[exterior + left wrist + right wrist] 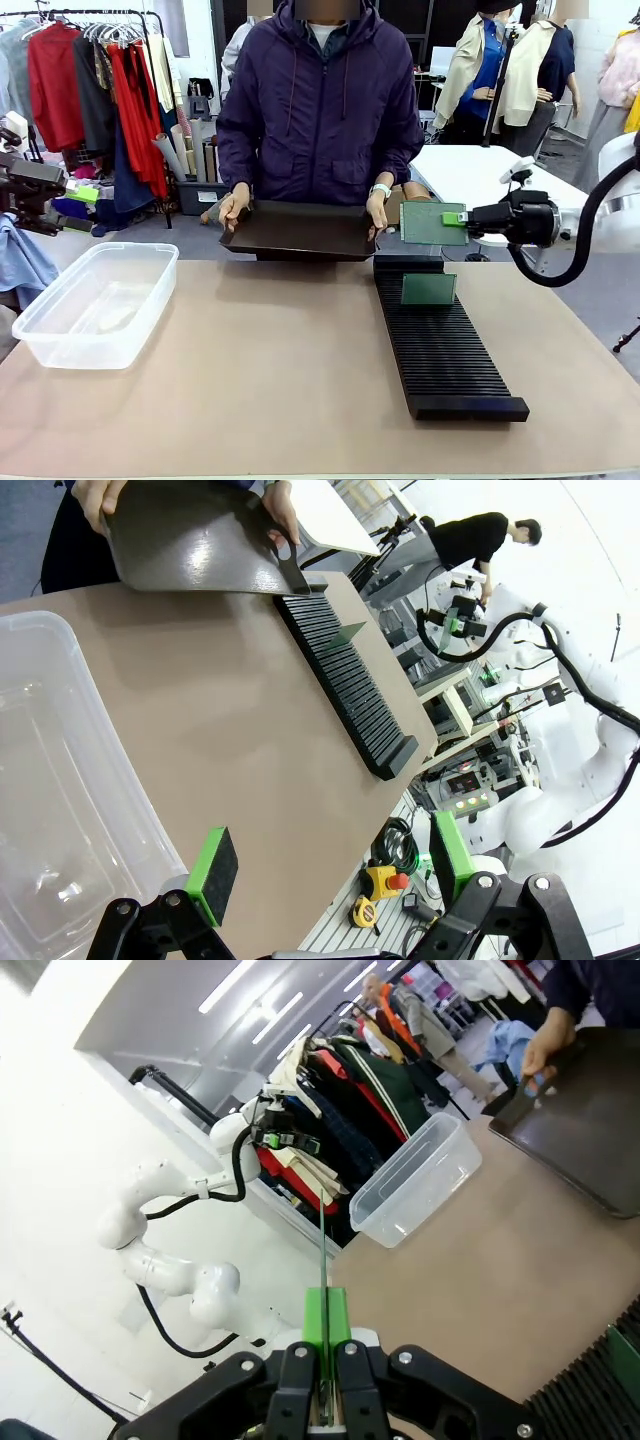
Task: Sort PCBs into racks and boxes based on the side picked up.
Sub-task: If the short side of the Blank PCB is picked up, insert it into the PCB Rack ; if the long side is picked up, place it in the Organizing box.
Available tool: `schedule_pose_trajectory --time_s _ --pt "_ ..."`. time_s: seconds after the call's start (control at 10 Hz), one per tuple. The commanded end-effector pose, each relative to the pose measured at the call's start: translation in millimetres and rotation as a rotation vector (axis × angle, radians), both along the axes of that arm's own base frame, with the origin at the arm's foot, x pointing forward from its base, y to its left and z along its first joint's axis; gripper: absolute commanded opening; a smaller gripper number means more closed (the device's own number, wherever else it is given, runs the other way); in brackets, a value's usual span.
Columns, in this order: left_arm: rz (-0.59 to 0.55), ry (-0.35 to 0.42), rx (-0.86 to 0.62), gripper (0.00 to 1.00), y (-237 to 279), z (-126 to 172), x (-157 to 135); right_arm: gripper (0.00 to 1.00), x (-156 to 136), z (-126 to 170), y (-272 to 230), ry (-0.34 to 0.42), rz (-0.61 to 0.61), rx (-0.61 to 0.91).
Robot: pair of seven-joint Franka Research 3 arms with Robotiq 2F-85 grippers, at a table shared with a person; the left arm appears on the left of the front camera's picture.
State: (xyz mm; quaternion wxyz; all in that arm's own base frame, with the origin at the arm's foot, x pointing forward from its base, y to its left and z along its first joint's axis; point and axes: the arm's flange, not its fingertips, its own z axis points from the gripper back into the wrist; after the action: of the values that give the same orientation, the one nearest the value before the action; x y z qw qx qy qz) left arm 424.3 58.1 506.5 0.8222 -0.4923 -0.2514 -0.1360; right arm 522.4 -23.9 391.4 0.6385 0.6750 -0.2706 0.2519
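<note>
My right gripper (457, 218) is shut on the edge of a green PCB (425, 223), holding it upright in the air above the far end of the black slotted rack (440, 345). In the right wrist view this PCB (323, 1250) shows edge-on between the shut fingers (325, 1335). Another PCB (428, 289) stands in a slot near the rack's far end (345, 633). The clear box (95, 300) sits at the table's left. My left gripper (330, 865) is open with nothing in it, above the near side of the box (50, 780).
A person at the far side holds a dark shallow tray (300, 230) with both hands, tilted over the table's far edge. The brown table (270, 370) is bare between box and rack. Clothes racks stand behind on the left.
</note>
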Motion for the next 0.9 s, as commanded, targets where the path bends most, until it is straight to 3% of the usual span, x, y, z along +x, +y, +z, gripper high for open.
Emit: schedule_pose_trajectory --time_s 0.0,0.5,0.8 --pt "-0.006 -0.002 -0.006 1.00 0 2 -2 0.00 -7 -14 -9 -0.071 0.024 0.026" --pt "-0.006 -0.002 -0.006 1.00 0 2 -2 0.00 1 -60 -31 -0.324 0.100 -0.090" --pt "-0.006 -0.002 -0.006 1.00 0 2 -2 0.00 3 -92 -49 -0.410 0.124 -0.056"
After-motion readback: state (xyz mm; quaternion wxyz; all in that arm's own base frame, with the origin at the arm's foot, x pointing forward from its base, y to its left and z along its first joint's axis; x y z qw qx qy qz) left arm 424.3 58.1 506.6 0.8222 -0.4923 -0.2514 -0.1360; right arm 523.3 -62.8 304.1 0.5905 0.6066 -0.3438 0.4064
